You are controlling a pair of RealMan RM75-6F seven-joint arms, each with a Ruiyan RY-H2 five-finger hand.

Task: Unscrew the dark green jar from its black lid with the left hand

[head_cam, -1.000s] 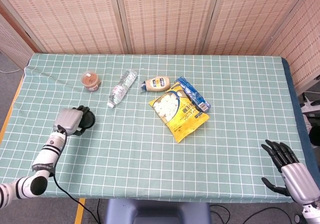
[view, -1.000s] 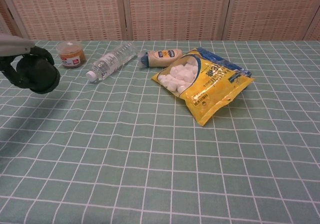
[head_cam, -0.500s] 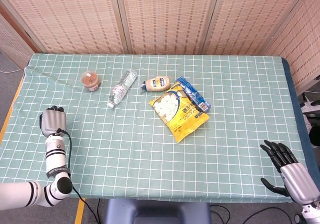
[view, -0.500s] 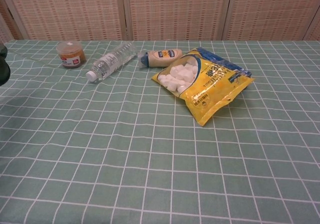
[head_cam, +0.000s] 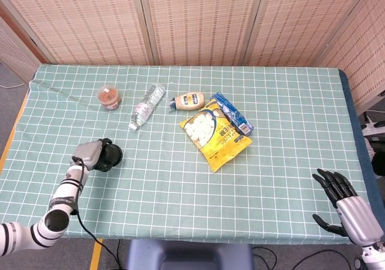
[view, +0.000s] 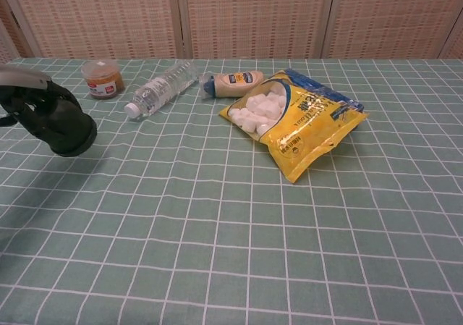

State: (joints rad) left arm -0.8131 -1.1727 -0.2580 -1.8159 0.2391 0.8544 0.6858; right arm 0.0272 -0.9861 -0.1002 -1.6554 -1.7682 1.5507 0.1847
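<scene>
Left hand (head_cam: 89, 153) has its fingers wrapped round the dark green jar (view: 64, 124), held tilted above the tablecloth (head_cam: 180, 180) at about 8 o'clock; lid not visible. Jar looks rigid, smooth, likely slippery and light, so grip the body wall. Right hand (head_cam: 346, 201) idle at 4 o'clock, fingers spread.

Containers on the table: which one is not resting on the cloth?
The dark jar, gripped by the left hand. The bottle, squeeze tube and small cup all rest on the cloth.
</scene>
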